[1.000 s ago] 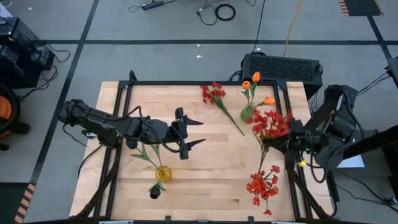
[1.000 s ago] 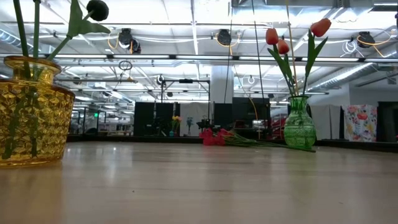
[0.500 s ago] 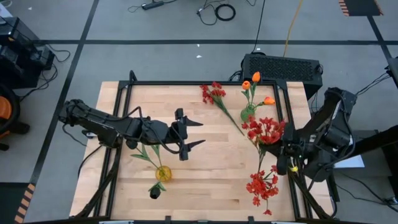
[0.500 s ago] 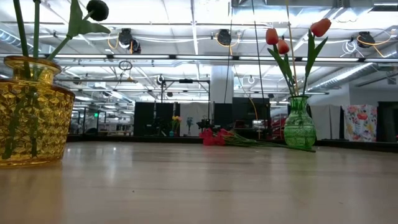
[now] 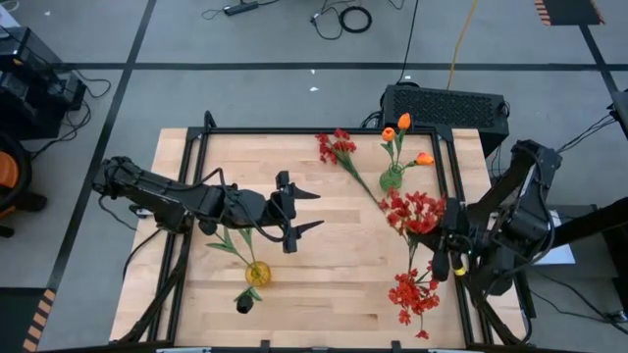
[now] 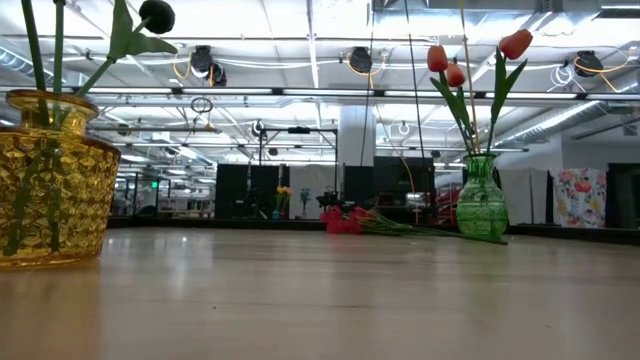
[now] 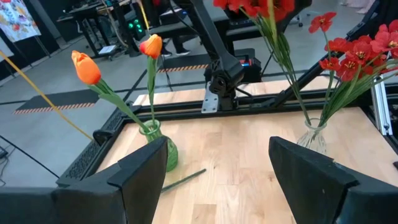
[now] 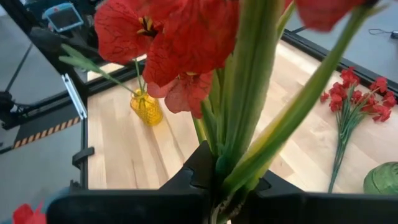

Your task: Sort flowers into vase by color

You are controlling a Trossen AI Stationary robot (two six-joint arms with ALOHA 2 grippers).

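My right gripper [image 5: 438,233] is shut on a red flower [image 5: 412,208], held above the table's right side. Its stem [image 7: 292,81] runs down toward a clear vase [image 7: 313,135] that holds more red flowers [image 5: 412,294]; whether the tip is inside, I cannot tell. Orange tulips stand in a green vase [image 5: 391,178]. A black tulip [image 5: 243,306] stands in a yellow vase [image 5: 257,273]. Another red flower [image 5: 339,147] lies flat on the table near the far edge. My left gripper [image 5: 316,209] hovers open over mid-table, touching nothing. My right gripper pinches the red flower's bundle of green stems [image 8: 231,146] between its two fingers, a little below the blooms [image 8: 168,37]. The fingers come from the table's right side, slanting down, and lie across the stems. The flower is lifted clear, its blooms up and its long stem hanging below.
A black metal frame [image 5: 324,131] borders the wooden table, and a black box [image 5: 446,103] stands beyond its far right edge. The wood between the yellow vase and the green vase is bare but for the stem of the red flower lying on the table. In the low view the yellow vase [image 6: 55,180] stands close and the green vase [image 6: 480,200] farther back.
My right gripper has carried the red flower toward the table's near edge and a little left, sinking and rolling somewhat. The blooms now stand nearer the clear vase. The hold has stayed shut.
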